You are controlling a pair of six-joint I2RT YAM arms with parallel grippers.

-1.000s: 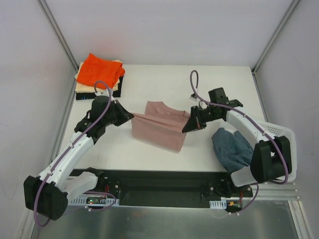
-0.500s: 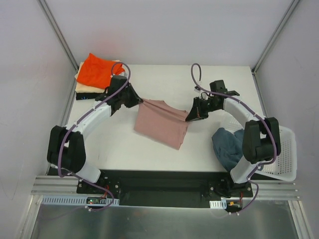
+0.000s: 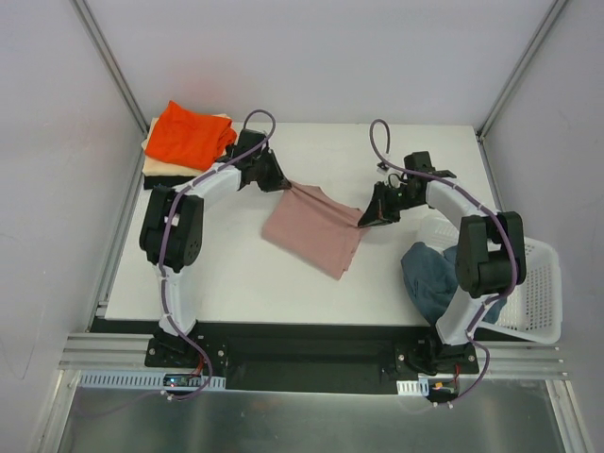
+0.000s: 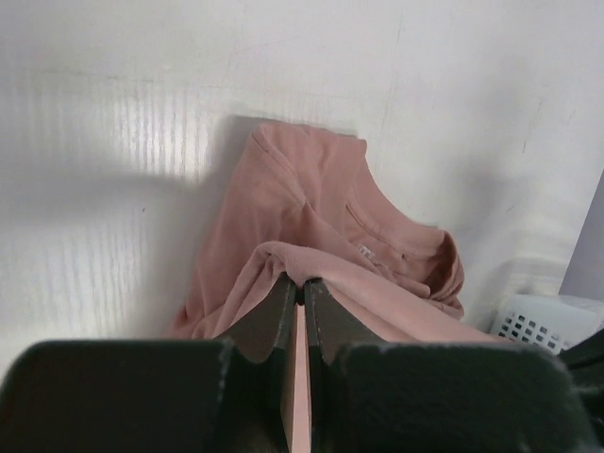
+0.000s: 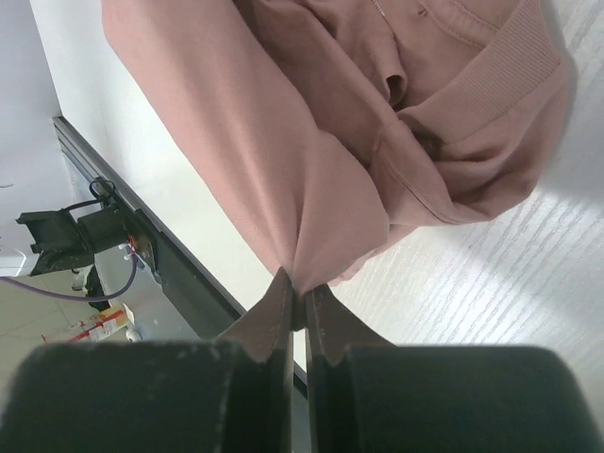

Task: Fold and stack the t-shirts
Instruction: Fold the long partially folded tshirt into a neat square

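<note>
A dusty pink t-shirt (image 3: 316, 231) lies stretched across the middle of the white table. My left gripper (image 3: 281, 183) is shut on its far left corner, the cloth pinched between the jaws (image 4: 300, 283). My right gripper (image 3: 364, 219) is shut on the right edge of the same pink t-shirt (image 5: 311, 142), which hangs bunched from the jaws (image 5: 300, 300). At the far left corner sits a stack of folded t-shirts, an orange one (image 3: 189, 132) on top, cream and black beneath. A slate blue t-shirt (image 3: 436, 278) spills over the basket's rim at the right.
A white plastic mesh basket (image 3: 538, 288) stands at the table's right edge beside the right arm. The folded stack sits close behind the left arm. The table's near black rail (image 3: 302, 349) runs along the front.
Both grippers have carried the pink t-shirt away from the near edge toward the back of the table, the left arm swinging far back and right beside the stack. The shirt now lies flatter.
</note>
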